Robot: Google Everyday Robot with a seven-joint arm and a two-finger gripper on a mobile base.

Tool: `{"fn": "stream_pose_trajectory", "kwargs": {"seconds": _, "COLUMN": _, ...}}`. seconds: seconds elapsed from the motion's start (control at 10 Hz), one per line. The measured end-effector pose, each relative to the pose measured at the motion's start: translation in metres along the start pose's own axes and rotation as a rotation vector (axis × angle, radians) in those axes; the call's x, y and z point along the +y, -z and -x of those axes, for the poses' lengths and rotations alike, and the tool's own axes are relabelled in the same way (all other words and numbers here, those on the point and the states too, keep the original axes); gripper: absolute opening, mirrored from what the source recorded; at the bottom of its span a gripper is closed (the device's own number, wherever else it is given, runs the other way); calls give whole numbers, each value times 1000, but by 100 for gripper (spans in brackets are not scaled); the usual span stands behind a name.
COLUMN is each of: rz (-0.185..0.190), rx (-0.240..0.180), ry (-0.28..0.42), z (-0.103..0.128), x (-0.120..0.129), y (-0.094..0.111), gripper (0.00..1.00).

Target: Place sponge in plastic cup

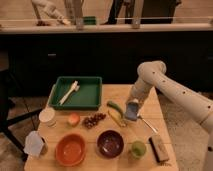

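Currently the gripper [132,106], closed on the roughly upright sponge [131,113], hangs well apart from the plastic cup [138,148], almost straight behind it.

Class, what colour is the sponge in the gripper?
Blue-grey sponge, camera view; the gripper holds it above the table.

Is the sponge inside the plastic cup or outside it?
Outside. The gripper, beside the banana, holds the sponge well apart from the green plastic cup.
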Motion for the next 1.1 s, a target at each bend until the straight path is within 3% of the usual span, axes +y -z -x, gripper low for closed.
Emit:
{"fn": "stream_pose_trajectory", "kwargs": {"seconds": 0.4, "rz": 18, "rx": -10, "ry": 42, "z": 31, "x": -8, "y": -2, "gripper": 0}}
{"fn": "stream_pose_trajectory", "kwargs": {"seconds": 0.8, "rz": 72, "rx": -14, "ry": 56, "z": 73, "x": 2, "y": 1, "gripper": 0}}
{"fn": "stream_pose_trajectory", "kwargs": {"seconds": 1.1, "rz": 64, "rx": -2, "ry": 33, "z": 90, "x": 15, "y": 3, "gripper": 0}}
